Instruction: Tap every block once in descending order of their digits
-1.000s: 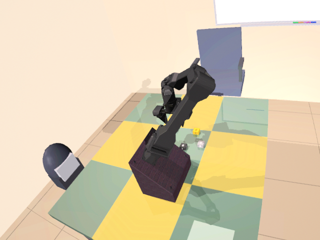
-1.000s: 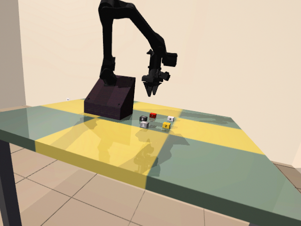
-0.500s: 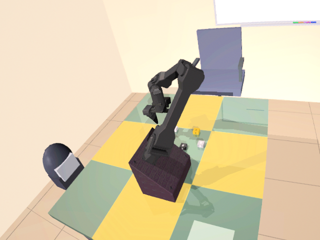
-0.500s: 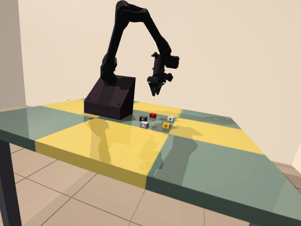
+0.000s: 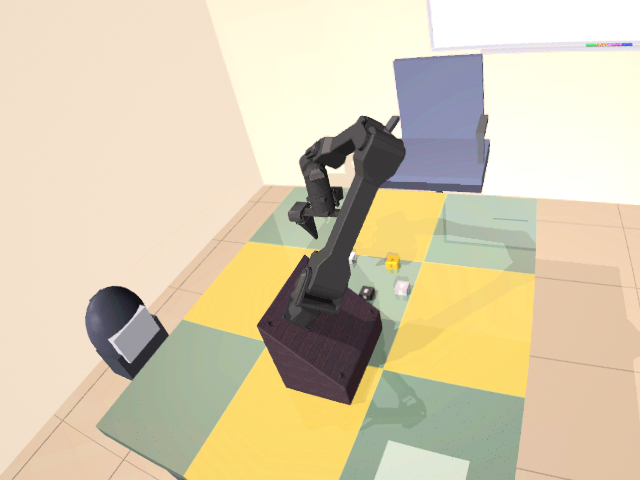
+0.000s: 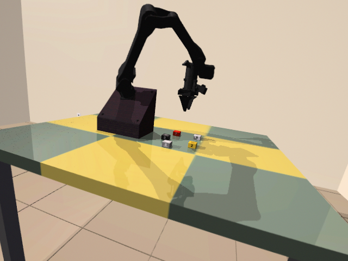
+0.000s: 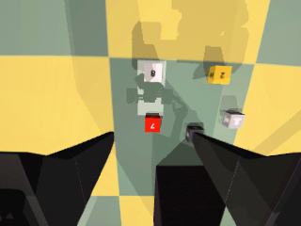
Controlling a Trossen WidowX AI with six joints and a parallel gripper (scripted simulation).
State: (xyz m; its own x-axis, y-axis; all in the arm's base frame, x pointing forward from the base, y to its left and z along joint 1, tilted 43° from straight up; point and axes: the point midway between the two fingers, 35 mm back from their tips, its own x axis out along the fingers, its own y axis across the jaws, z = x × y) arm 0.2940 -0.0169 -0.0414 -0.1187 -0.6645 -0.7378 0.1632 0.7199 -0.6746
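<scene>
Wrist view, near to far: gripper (image 7: 152, 141) fingers fill bottom corners, spread wide, nothing betw them, hanging well above table (image 6: 84, 157). Just past: black block (image 7: 194, 131) centre-right, red block (image 7: 152, 123) centre. Grey block (image 7: 233, 119) right. Farthest: white block (image 7: 153, 72) upper centre, yellow block (image 7: 219, 74), digit 2, upper right.

You have five small printed cubes resting flat on the checkered table, all apart from one another. In the wrist view, the red cube (image 7: 152, 124) marked 7 sits at centre. The white cube (image 7: 152, 72) showing 8 lies at its 12 o'clock. The yellow cube (image 7: 219, 74) marked 2 sits toward 2 o'clock. The black cube (image 7: 194, 130) lies at 3 o'clock, digit unreadable. The pale grey cube (image 7: 233, 119) lies beyond it, digit blurred.
</scene>
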